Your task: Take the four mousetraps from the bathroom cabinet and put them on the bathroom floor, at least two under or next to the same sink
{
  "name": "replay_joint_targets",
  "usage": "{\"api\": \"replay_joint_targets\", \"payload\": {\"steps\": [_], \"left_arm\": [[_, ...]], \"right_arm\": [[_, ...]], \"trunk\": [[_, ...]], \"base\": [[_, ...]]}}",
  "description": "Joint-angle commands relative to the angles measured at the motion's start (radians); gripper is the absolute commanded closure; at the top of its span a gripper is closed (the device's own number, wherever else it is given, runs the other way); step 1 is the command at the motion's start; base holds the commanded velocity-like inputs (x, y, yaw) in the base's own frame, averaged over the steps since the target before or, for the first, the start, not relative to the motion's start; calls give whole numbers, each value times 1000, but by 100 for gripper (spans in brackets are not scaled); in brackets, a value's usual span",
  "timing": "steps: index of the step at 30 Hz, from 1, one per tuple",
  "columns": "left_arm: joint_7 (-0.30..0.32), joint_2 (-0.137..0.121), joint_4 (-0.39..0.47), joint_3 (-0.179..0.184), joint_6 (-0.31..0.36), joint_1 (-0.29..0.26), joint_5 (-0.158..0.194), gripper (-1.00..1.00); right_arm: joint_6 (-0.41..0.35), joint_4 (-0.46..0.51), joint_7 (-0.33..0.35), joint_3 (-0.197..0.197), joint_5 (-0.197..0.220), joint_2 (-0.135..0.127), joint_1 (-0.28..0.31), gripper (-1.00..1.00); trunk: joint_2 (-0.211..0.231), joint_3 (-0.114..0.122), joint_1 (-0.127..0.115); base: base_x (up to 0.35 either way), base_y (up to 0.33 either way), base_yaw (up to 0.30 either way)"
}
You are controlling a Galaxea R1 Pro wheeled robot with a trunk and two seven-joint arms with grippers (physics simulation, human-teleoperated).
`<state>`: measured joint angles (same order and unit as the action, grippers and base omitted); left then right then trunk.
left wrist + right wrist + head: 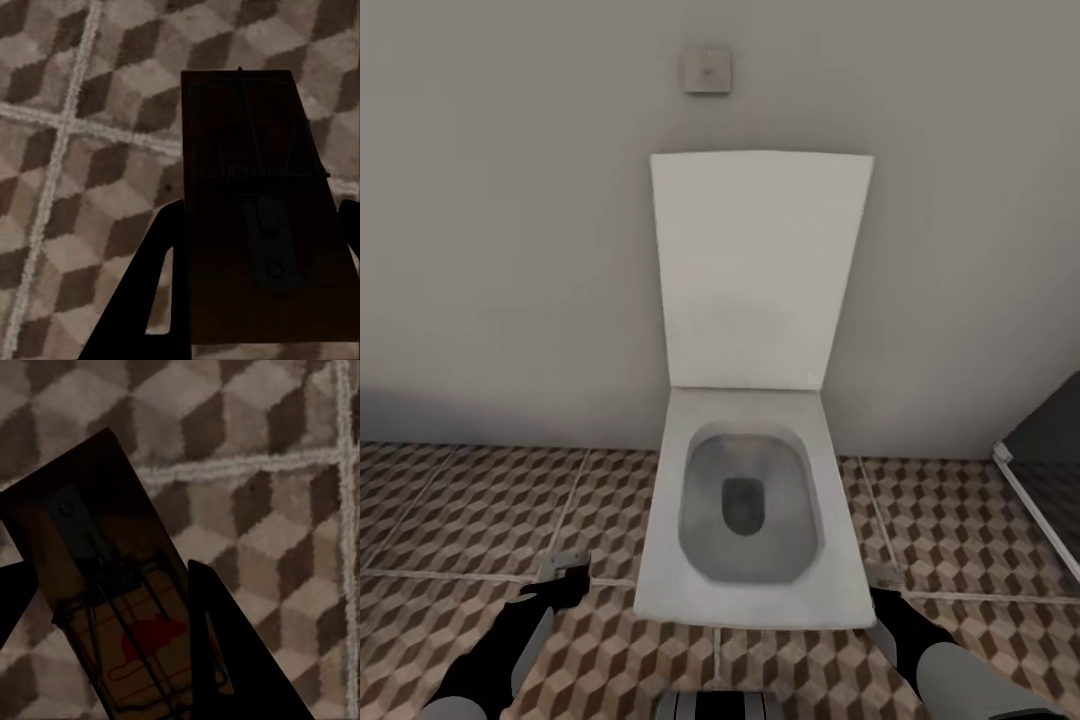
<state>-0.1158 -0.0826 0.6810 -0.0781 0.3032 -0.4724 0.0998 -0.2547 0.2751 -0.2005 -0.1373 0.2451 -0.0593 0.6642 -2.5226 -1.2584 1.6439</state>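
Facing toilet [745,520], lid up at wall; bathroom floor [470,520] tiles open either side. Left gripper [567,567] pinches mousetrap [251,202], right gripper [884,580] pinches second mousetrap [112,615], both flanking toilet's front edge.

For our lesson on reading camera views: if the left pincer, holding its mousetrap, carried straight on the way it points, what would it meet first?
The tiled bathroom floor, most likely. The left pincer grips a mousetrap and its wrist view looks onto the cube-pattern tiles with nothing between; how far off they lie is unclear.

toilet [755,520] white | floor [470,510] brown-beige cube pattern | mousetrap [112,607] dark brown, red mouse print
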Motion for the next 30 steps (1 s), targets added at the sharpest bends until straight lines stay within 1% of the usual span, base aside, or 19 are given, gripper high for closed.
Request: {"api": "replay_joint_targets", "payload": {"steps": [1, 8, 18, 30], "left_arm": [[-7, 0, 1, 1, 5, 0, 9, 100], [-8, 1, 1, 5, 5, 0, 8, 100], [-7, 1, 0, 1, 5, 0, 8, 100], [-7, 1, 1, 1, 5, 0, 8, 100]], "right_arm": [[-6, 3, -7, -9, 10, -1, 0, 100], [-6, 3, -7, -8, 10, -1, 0, 100], [-6, 3, -4, -8, 10, -1, 0, 100], [-8, 3, -9, -6, 11, -1, 0, 100]], "trunk": [[0, -1, 0], [0, -1, 0], [0, -1, 0], [0, -1, 0]], "base": [[135, 68, 0], [39, 15, 0], [44, -154, 0], [28, -13, 0]]}}
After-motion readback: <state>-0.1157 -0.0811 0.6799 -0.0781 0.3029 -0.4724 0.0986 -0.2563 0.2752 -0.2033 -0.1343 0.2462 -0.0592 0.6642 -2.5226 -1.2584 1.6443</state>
